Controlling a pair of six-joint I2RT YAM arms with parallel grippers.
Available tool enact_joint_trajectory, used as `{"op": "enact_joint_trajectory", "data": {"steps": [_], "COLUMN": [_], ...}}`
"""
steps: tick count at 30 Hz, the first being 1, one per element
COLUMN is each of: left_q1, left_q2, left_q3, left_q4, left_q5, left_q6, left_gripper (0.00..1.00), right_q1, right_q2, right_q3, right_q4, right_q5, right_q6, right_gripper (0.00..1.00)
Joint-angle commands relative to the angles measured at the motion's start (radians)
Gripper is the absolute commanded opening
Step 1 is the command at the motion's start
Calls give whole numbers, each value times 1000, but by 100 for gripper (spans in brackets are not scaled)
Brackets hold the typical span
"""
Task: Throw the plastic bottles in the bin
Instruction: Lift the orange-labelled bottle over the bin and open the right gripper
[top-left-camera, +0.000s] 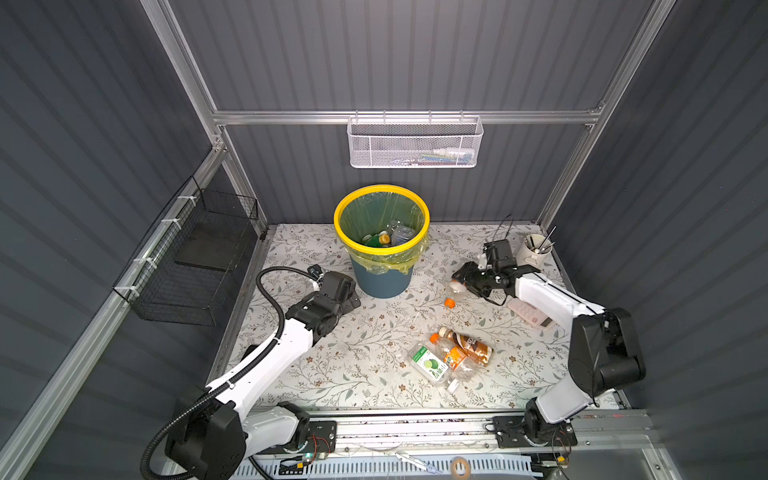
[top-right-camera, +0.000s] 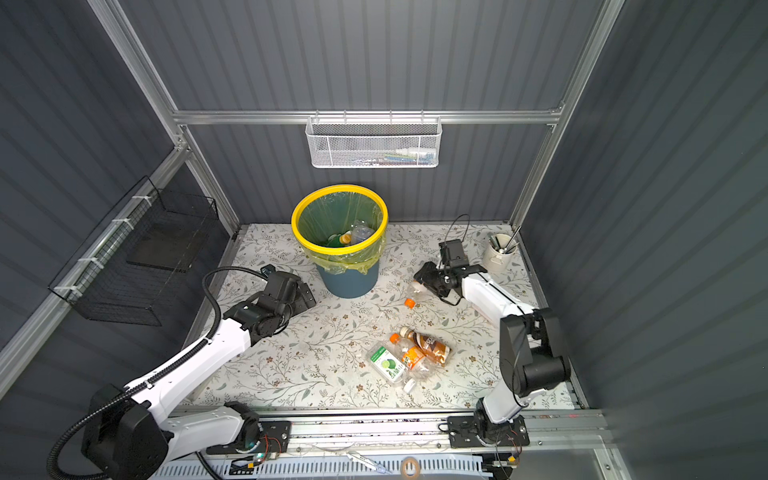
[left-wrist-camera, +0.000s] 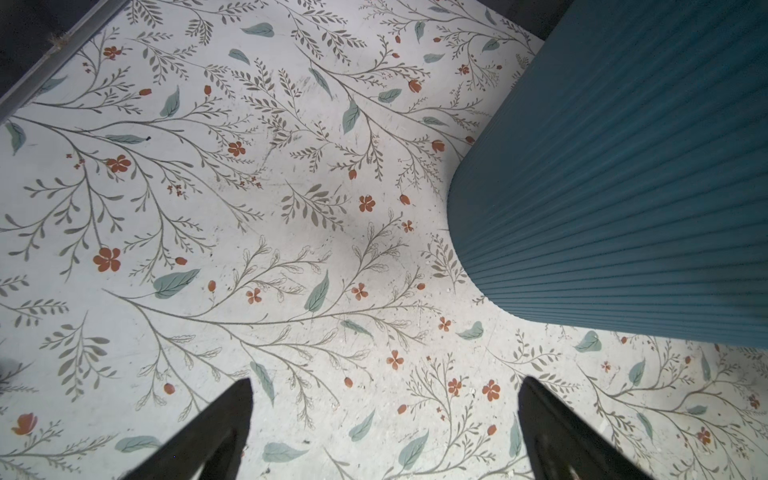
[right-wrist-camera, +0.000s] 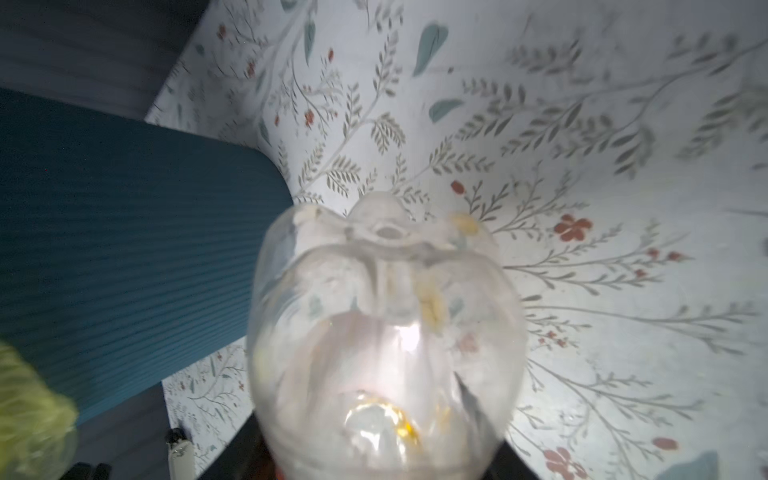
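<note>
around bin (top-left-camera: 382, 282), floral tabletop (top-left-camera: 357, 357), grey walls (top-left-camera: 395, 62)

The left arm (top-left-camera: 270, 357) reaches forward and low, its left pincer (left-wrist-camera: 386, 380) angled downward with jaws spread wide and nothing between them. The right arm (top-left-camera: 552, 299), elbow raised, stretches forward and inward, its right pincer (top-left-camera: 464, 281) clamped around a clear bottle (right-wrist-camera: 382, 324).

White arm links (top-left-camera: 274, 357), black joints; black corrugated cable conduit (top-left-camera: 286, 269) (left arm only).
</note>
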Motion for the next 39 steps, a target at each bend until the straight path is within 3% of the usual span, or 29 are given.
{"op": "enact_joint_trajectory", "data": {"steps": [1, 5, 9, 12, 16, 18, 20, 23, 28, 32, 39], "left_q1": [-1, -1, -1, -1, -1, -1, -1, -1, -1, -3, -3], "left_q2": [11, 18, 19, 28, 74, 89, 92, 83, 73, 58, 20], "left_q3": [-10, -22, -24, -18, 30, 41, 45, 51, 46, 35, -10], "left_q4": [4, 3, 8, 8, -39, -47, -43, -43, -36, -14, 64], "left_q5": [13, 20, 29, 38, 57, 71, 82, 85, 90, 103, 145], "left_q6": [-28, -37, -41, -36, -33, -32, -32, -29, -31, -38, -13], "left_gripper": [100, 100, 99, 99, 100, 99, 99, 99, 99, 99, 100], "right_q1": [-54, -87, -79, 5, 113, 131, 133, 128, 103, 59, -6], "right_q2": [-72, -106, -57, 78, 394, 536, 620, 567, 302, 129, -173], "right_q3": [37, 154, 362, 691, 1290, 1543, 1683, 1570, 1157, 922, 356], "right_q4": [-60, -154, -154, -241, -448, -508, -549, -515, -275, -202, -131], "right_q5": [-22, -23, -170, -204, -284, -305, -303, -258, -187, -149, -57], "right_q6": [-43, -76, -52, -96, -126, -111, -96, -133, -138, -156, -182], "right_gripper": [54, 55, 53, 53, 57, 67, 98, 99, 99, 99, 99]}}
